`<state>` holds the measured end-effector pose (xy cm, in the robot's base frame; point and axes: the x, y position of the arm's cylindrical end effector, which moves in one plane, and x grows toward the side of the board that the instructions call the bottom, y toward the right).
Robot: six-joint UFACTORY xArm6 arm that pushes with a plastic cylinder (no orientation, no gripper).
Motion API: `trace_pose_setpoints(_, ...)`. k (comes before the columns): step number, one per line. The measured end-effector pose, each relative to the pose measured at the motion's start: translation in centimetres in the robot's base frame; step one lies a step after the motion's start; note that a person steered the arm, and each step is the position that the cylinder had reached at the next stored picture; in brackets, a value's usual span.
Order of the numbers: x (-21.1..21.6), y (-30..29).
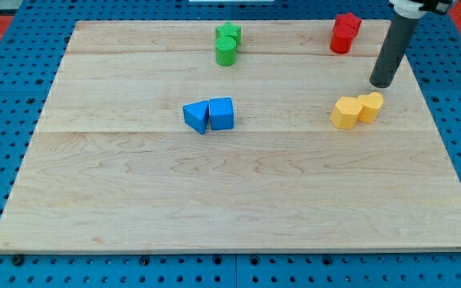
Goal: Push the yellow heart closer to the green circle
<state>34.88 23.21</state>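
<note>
The yellow heart (pixel 370 106) lies at the board's right, touching a second yellow block (pixel 345 113) on its left side. The green circle (pixel 226 52) stands near the view's top centre, touching a green star (pixel 229 34) just above it. My tip (pixel 382 83) rests on the board just above and slightly right of the yellow heart, a small gap away from it. The rod rises to the view's top right corner.
A blue triangle (pixel 196 117) and a blue cube (pixel 222 114) sit together at the board's centre. Two red blocks (pixel 344 33) sit together at the top right, left of the rod. The wooden board (pixel 214 208) ends close to the rod on the right.
</note>
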Motion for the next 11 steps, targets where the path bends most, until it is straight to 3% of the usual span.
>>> trace_pose_setpoints(1, 0.3, 3.2)
trace_pose_setpoints(2, 4.4, 5.0)
trace_pose_setpoints(4, 6.0, -4.0)
trace_pose_setpoints(5, 5.8, -9.6)
trace_pose_setpoints(6, 3.4, -10.5)
trace_pose_setpoints(7, 3.1, -4.7)
trace_pose_setpoints(8, 1.6, -5.0)
trace_pose_setpoints(10, 0.1, -16.9)
trace_pose_setpoints(11, -2.5, -15.2)
